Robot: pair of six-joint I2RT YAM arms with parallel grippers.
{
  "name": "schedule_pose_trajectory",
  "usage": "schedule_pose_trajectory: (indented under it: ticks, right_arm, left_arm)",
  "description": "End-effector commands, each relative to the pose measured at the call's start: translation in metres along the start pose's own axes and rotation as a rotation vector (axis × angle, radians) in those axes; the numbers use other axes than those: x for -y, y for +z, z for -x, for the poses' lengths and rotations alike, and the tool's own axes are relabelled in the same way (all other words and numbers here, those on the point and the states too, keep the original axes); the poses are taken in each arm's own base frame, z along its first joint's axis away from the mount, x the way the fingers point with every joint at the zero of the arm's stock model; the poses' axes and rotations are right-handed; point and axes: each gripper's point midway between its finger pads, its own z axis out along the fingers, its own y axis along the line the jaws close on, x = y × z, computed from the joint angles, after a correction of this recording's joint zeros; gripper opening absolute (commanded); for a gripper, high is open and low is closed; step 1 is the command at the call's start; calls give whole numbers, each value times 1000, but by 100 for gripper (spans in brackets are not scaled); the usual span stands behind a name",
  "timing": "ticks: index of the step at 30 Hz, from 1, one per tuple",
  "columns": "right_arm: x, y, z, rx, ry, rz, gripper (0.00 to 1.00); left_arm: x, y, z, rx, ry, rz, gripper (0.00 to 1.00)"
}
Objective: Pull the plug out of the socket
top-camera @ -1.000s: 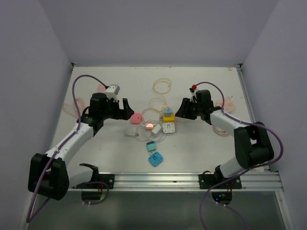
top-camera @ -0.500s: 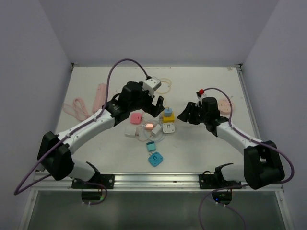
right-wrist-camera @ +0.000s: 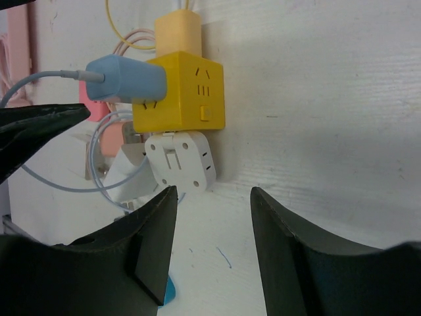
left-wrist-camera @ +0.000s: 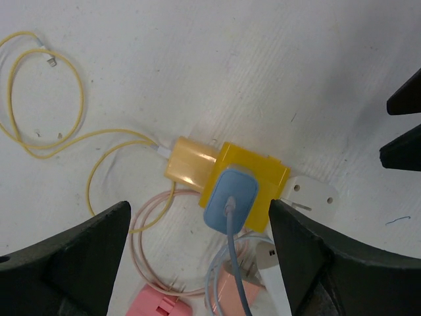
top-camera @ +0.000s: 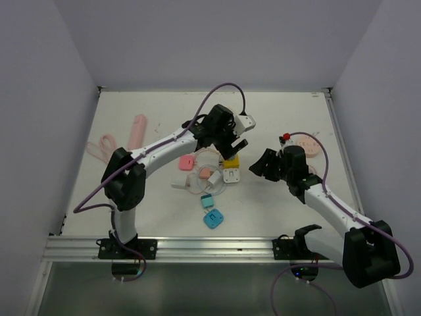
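Observation:
The socket is a yellow cube (left-wrist-camera: 253,172), standing mid-table (top-camera: 231,162). A blue plug (left-wrist-camera: 229,201) with a pale blue cord sits in its top face, and in the right wrist view the blue plug (right-wrist-camera: 125,78) sticks out of the cube (right-wrist-camera: 187,89). A pale yellow plug (left-wrist-camera: 191,164) is in another face. My left gripper (left-wrist-camera: 198,207) hovers open above the blue plug (top-camera: 234,146), a finger on each side and clear of it. My right gripper (right-wrist-camera: 214,194) is open and empty, low to the right of the cube (top-camera: 263,164).
A white adapter (right-wrist-camera: 179,161) lies against the cube. A pink plug (top-camera: 187,162), a white plug (top-camera: 179,185) and two blue ones (top-camera: 213,218) lie around it among looped cables. Pink cables (top-camera: 105,146) lie far left and another (top-camera: 309,143) at the right.
My left arm has swung from the left side of the table across to above the yellow socket. My right gripper has drawn back a little to the right and opened slightly wider.

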Motion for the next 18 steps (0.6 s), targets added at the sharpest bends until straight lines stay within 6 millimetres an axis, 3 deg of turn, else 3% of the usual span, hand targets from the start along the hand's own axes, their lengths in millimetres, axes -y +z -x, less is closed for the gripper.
schedule_pose_trajectory:
  ticks: [1, 5, 18]
  right_arm:
    - [4, -7, 3, 28, 20, -30, 53]
    - [5, -11, 3, 31, 14, -40, 53]
    - [7, -12, 1, 31, 14, -42, 53]
  left_arm:
    - [6, 5, -5, -87, 112, -15, 89]
    - [8, 23, -13, -147, 157, -5, 86]
    - [7, 37, -29, -228, 179, -9, 65]
